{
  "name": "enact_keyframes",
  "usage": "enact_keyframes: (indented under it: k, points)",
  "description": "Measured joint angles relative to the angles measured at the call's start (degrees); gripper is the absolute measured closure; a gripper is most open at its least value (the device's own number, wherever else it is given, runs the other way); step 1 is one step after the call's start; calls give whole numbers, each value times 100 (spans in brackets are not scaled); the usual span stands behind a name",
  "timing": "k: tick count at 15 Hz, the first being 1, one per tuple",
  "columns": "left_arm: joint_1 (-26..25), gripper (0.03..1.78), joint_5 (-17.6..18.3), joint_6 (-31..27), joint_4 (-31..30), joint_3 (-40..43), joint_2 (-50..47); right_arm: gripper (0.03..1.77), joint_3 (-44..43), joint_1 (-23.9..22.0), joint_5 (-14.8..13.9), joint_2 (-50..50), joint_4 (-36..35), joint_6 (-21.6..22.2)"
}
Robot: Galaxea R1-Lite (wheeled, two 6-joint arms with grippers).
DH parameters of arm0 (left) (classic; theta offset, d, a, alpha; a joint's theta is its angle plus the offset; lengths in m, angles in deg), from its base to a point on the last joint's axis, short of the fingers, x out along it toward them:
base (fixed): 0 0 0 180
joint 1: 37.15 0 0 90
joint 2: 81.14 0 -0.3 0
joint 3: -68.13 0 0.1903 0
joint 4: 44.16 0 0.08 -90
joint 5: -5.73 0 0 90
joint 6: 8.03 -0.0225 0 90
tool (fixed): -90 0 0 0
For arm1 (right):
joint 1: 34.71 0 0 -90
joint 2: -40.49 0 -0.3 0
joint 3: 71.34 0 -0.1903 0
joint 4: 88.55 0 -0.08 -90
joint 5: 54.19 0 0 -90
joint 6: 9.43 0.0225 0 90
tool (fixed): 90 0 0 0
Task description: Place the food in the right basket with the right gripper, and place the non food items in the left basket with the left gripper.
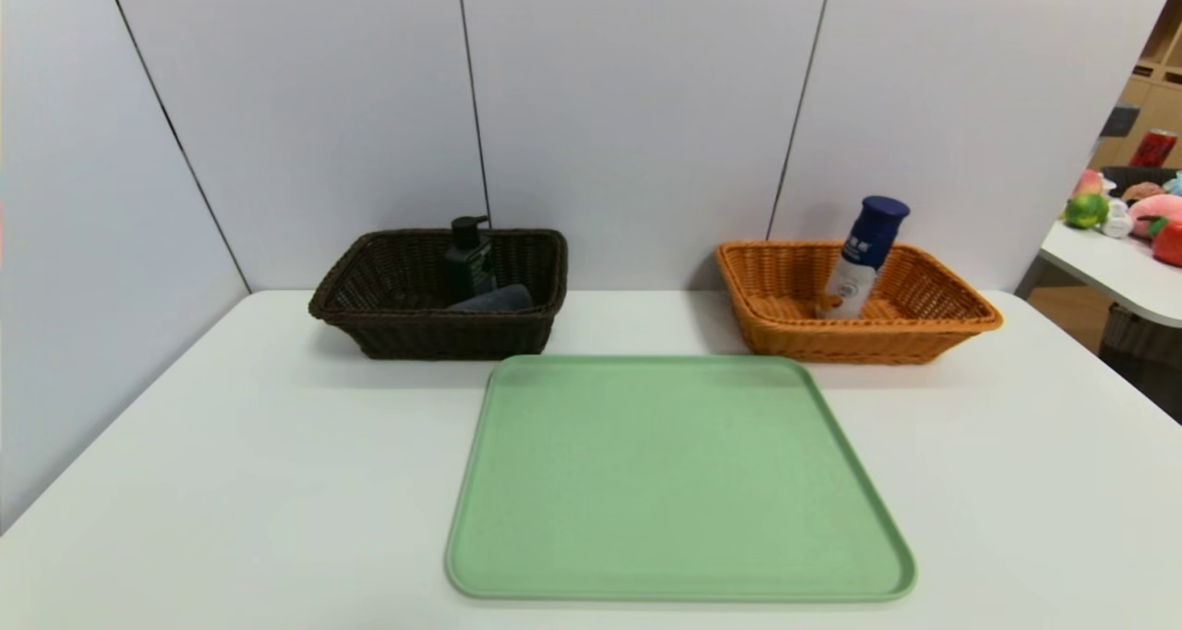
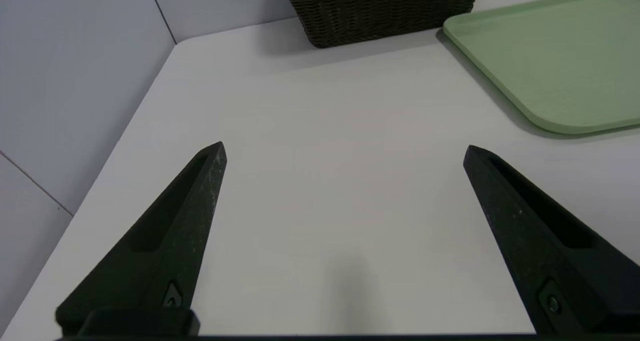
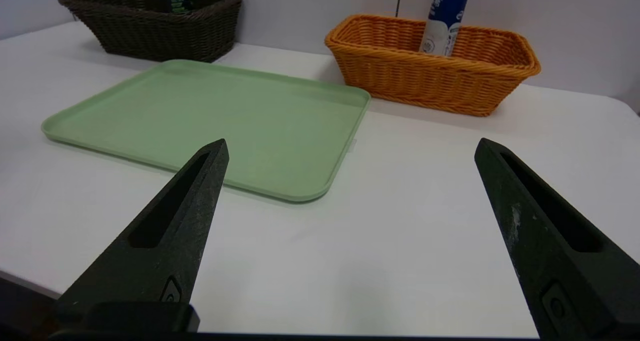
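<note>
The tall white bottle with a blue cap (image 1: 862, 259) leans in the orange wicker basket (image 1: 868, 344), far right; probably smooth and slippery, best taken round its middle. The dark pump bottle (image 1: 470, 262) stands in the dark brown wicker basket (image 1: 443, 334), far left. Left gripper (image 2: 345, 148) and right gripper (image 3: 352, 143), both empty, fingers wide apart, wait over the near table.

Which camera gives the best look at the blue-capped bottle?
Head view: it shows the blue-and-white bottle from cap to near its base, leaning in the orange basket. The right wrist view cuts off its top and the basket's near wall hides its base. The left wrist view doesn't show it.
</note>
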Motion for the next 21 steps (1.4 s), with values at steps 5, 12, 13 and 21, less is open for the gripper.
enact_keyframes:
  k: [5, 12, 13, 21]
  points:
    - [0, 12, -76, 11, -519, 389, -16, 10, 772, 0, -408, -15, -1042, 22]
    - [0, 12, -400, 374, -297, 546, -18, 10, 841, 0, -830, -15, -836, 266]
    - [0, 12, -461, 484, -311, 546, -18, 10, 836, 0, -931, -15, -808, 261]
    - [0, 12, -502, 767, -318, 549, -18, 10, 918, 0, -1521, -15, -674, 316]
